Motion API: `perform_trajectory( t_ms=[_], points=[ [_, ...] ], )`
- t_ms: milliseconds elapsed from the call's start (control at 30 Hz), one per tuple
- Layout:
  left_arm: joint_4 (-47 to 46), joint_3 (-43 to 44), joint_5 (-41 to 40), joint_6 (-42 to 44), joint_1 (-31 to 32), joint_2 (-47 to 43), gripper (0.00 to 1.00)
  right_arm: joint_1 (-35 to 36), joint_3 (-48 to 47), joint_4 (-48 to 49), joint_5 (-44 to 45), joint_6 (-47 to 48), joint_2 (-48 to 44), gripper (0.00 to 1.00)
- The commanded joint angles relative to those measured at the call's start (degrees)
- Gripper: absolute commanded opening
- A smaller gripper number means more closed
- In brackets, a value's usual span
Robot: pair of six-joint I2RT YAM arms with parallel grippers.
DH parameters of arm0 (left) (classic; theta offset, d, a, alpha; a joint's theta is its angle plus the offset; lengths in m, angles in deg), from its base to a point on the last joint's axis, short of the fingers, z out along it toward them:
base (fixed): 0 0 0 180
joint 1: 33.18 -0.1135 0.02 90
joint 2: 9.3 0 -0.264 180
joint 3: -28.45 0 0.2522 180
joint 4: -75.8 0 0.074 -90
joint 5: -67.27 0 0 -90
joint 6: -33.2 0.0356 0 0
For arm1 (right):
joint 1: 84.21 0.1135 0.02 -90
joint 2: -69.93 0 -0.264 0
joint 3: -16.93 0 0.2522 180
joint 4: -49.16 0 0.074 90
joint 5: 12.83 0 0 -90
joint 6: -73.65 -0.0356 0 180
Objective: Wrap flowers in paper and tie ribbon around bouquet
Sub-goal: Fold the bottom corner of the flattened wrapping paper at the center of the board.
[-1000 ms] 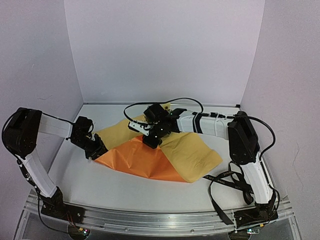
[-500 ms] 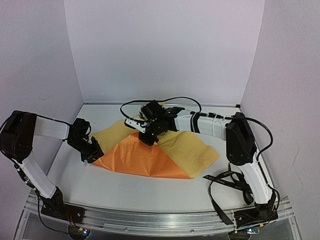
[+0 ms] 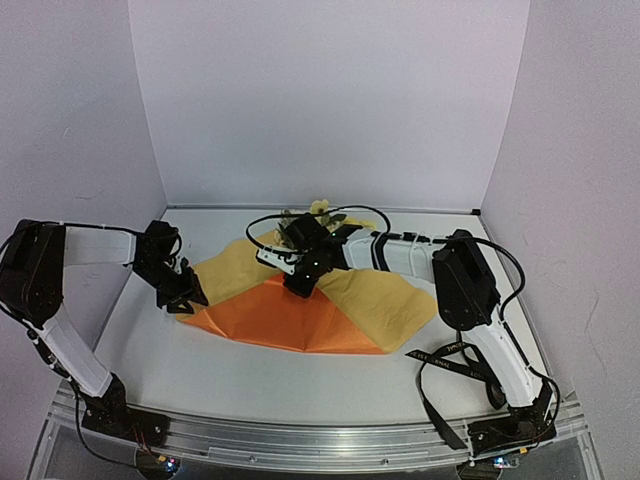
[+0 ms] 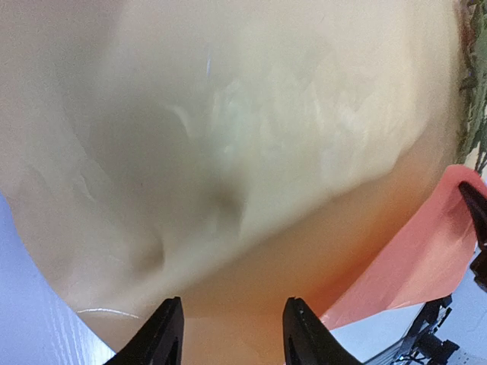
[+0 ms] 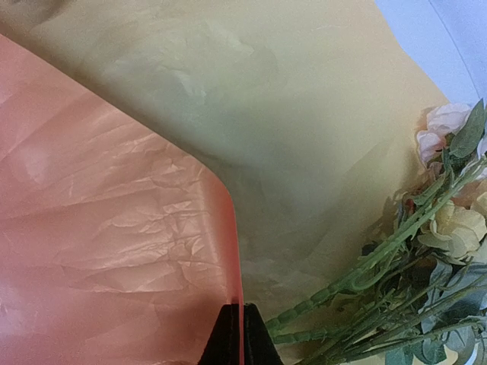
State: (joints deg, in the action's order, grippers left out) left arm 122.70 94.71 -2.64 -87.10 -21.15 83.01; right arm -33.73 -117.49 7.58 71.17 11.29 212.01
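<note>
Where the sheet's left corner meets the table [image 3: 200, 370], the left gripper [image 3: 186, 297] sits low at the edge of the paper [image 3: 290, 322] with its fingers spread and nothing caught between them. Its wrist view shows mostly the pale underside of the sheet just beyond the tips. Toward the middle, a bright orange flap lies folded over the yellow-orange underside. The right gripper [image 3: 301, 285] has its fingers pressed together on that flap's edge, pinching the thin paper right beside the green stems. The flowers [image 3: 320, 209] lie on the far part of the sheet, with the blossoms at the back and the stems running toward the pinch. They are uncovered, not yet bundled. At the far right, the black ribbon [image 3: 447, 358] lies limp on the table by the right arm's base, near the paper's right corner but looped around nothing. As I judge it, the job is early: the flowers are placed and one fold is under way. Closing the sheet into a cone around the stems and the whole tying step are left.
</note>
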Motion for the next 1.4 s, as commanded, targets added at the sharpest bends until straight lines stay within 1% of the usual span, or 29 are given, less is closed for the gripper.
perform_trajectory(
  t_ms=[0,100,167,200,333,433,500,633,933,1067,1100,1167,1233,1333,1367],
  points=[
    [4.2,8.5,-4.0,3.8,-0.2,-4.7,0.5,-0.2,-1.4,0.9,0.6,-0.6,-1.4,0.0],
    [6.0,11.8,-5.2,4.8,0.4,-6.6,0.53,-0.2,-1.1,0.9,0.4,-1.1,-1.9,0.0],
    [6.4,12.5,-4.9,4.9,2.0,-7.6,0.54,-0.2,-0.8,0.9,0.6,-1.0,-2.3,0.0],
    [6.4,12.2,-4.6,4.5,3.2,-7.8,0.52,-0.2,-0.7,0.9,0.8,-0.8,-2.4,0.0],
    [3.5,8.1,-1.5,1.6,9.2,-8.2,0.4,-0.2,-0.5,0.9,1.7,-0.2,-2.4,0.0],
    [-1.0,3.1,1.5,-1.4,11.8,-7.6,0.3,-0.2,-0.2,1.1,2.7,0.2,-2.3,0.0],
    [-4.1,0.2,3.4,-2.8,12.2,-7.2,0.25,-0.1,-0.2,1.2,2.9,0.2,-2.2,0.0],
    [-6.7,-2.4,3.7,-3.5,12.3,-5.3,0.19,-0.2,-0.7,1.2,3.4,0.1,-1.7,0.0],
    [-9.9,-3.3,2.9,-4.1,12.3,1.2,0.13,-0.2,-1.5,1.3,4.6,0.4,-1.2,0.0],
    [-10.7,-3.8,1.9,-4.7,12.3,3.0,0.12,-0.2,-2.0,1.3,4.6,0.2,-0.9,0.04],
    [-10.9,-4.1,1.7,-4.9,12.2,3.4,0.12,-0.2,-2.2,1.2,4.7,-0.1,-1.0,0.07],
    [-11.4,-4.5,1.6,-5.1,12.3,4.1,0.12,-0.2,-2.4,0.4,4.7,-1.3,-1.8,0.18],
    [-11.6,-4.8,1.4,-5.3,12.2,4.6,0.12,-0.2,-2.3,-1.4,4.8,-3.3,-3.3,0.33],
    [-11.8,-4.9,1.1,-5.6,12.2,4.9,0.11,-0.2,0.4,-3.1,5.2,-7.7,-7.9,0.62],
    [-11.8,-5.1,1.0,-5.6,12.2,4.9,0.11,-0.2,2.0,-3.7,5.2,-9.1,-9.5,0.68]
  ],
)
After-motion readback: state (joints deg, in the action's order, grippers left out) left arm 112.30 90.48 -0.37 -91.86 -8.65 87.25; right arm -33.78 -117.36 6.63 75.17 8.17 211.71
